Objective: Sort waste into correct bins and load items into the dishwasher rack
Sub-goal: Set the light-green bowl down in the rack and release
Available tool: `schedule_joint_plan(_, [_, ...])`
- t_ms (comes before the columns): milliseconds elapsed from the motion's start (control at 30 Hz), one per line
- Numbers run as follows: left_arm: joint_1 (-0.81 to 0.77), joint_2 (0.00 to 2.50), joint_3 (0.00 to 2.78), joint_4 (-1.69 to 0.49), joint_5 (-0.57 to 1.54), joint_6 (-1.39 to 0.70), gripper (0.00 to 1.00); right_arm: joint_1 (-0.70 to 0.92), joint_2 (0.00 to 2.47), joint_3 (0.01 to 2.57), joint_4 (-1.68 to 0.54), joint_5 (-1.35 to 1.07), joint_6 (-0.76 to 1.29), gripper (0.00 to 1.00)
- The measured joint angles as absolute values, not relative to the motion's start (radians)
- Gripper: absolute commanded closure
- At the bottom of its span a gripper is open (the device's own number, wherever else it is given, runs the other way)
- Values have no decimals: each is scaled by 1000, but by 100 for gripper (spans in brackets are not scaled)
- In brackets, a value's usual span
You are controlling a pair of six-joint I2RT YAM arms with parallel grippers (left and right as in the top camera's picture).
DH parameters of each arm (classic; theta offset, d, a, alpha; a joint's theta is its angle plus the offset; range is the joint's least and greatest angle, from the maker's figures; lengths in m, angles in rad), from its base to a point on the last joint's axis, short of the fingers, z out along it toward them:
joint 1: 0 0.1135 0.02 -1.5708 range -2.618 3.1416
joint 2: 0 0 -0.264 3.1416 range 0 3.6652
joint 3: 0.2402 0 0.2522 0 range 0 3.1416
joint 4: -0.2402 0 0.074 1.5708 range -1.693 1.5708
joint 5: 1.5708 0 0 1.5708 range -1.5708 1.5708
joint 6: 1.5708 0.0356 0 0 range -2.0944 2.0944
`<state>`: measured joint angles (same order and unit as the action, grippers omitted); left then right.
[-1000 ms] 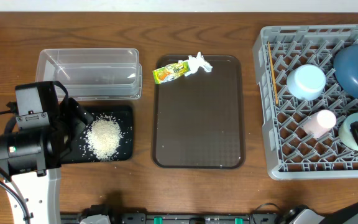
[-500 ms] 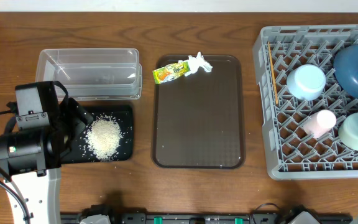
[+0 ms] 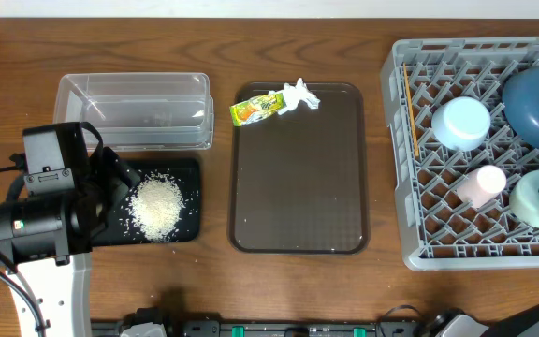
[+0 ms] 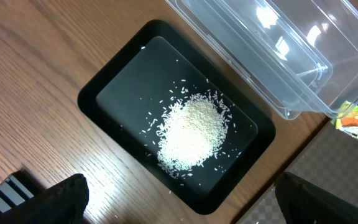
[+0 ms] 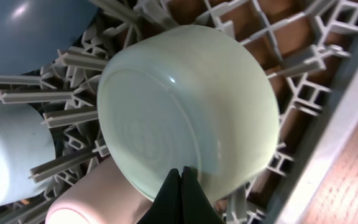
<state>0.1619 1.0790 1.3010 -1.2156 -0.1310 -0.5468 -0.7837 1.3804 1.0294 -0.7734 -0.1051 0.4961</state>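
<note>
A heap of white rice (image 3: 157, 206) lies in the black tray (image 3: 187, 168), also seen in the left wrist view (image 4: 191, 130). My left gripper (image 4: 185, 202) is open and empty over the tray's near corner. The clear tub (image 3: 134, 110) stands behind the tray. The yellow-green wrapper (image 3: 255, 109) and white tissue (image 3: 299, 94) lie at the brown serving tray's far edge. The grey rack (image 3: 397, 140) holds the dark blue plate (image 3: 536, 103), light blue bowl (image 3: 460, 124), pink cup (image 3: 480, 184), mint bowl (image 3: 531, 195) and chopstick (image 3: 410, 108). My right gripper (image 5: 182, 193) is shut and empty just above the upturned mint bowl (image 5: 185, 106).
The large dark brown serving tray (image 3: 298, 187) lies in the middle between the bins and the rack. The left arm's body (image 3: 45, 215) stands at the black tray's left end. Rack pegs (image 5: 73, 99) stand close around the bowls and cup.
My right gripper has drawn back toward the right edge, and more of the mint bowl shows in the rack. The left arm has not moved.
</note>
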Motion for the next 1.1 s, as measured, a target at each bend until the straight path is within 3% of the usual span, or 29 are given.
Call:
schedule_joint_plan(200, [162,1079,1301,-1216,-131,-547,3,-793,1263,1026,-792,-76,517,99])
schedule_joint_plan(467, [162,1079,1301,-1216,-131,-547,2,-793,1052,1026,-760,-239,500,96])
schedule_joint_plan(533, [162,1079,1301,-1216,-131,-547,3,-791,1032,1026,-753,-326,477,90])
schedule_joint_plan(667, [162,1079,1301,-1216,-131,-547,2,-731,1029,1026,-727,-550,383,61])
schedule_joint_plan(933, [162,1079,1301,-1216,-131,-547,3,-333,1092,1045,-723,-646,283,53])
schedule_joint_plan(1033, [162,1079,1301,-1216,-131,-547,3,-143,1170,1131,-792,-566,256,41])
schedule_joint_plan(1100, [162,1079,1301,-1216,-131,-547,2,-15,1243,1237,-877,-466,249,28])
